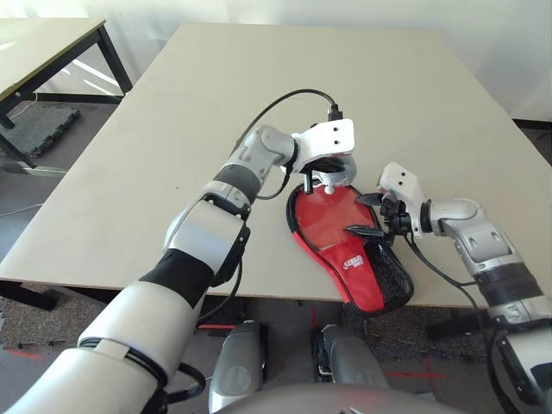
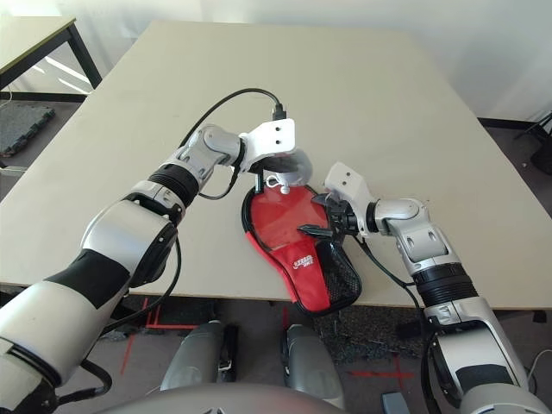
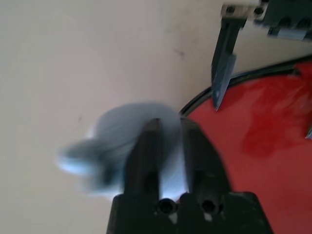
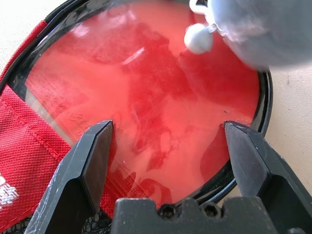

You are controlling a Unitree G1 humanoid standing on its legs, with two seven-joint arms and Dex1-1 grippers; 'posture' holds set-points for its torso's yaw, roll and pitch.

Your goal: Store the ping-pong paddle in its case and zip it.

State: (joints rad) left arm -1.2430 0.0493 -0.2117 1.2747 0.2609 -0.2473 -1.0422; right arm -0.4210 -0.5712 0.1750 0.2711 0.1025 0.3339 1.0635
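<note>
The case (image 1: pixel 366 267), red with a white logo and a black mesh pocket, lies near the table's front edge. The ping-pong paddle's (image 1: pixel 323 216) glossy red face (image 4: pixel 161 97) shows inside the case's black zipper rim; its handle is hidden. My right gripper (image 1: pixel 355 214) hovers wide open just over that face, one finger (image 4: pixel 92 161) on each side. My left gripper (image 3: pixel 168 124) is at the case's far end, jaws a little apart. A whitish-grey cloth bundle (image 1: pixel 338 175) sits blurred at its tips, over the rim.
The case's narrow end reaches the front edge of the beige table (image 1: pixel 259 86). A second table (image 1: pixel 43 43) stands at the far left. A black cable (image 1: pixel 285 102) loops above my left wrist.
</note>
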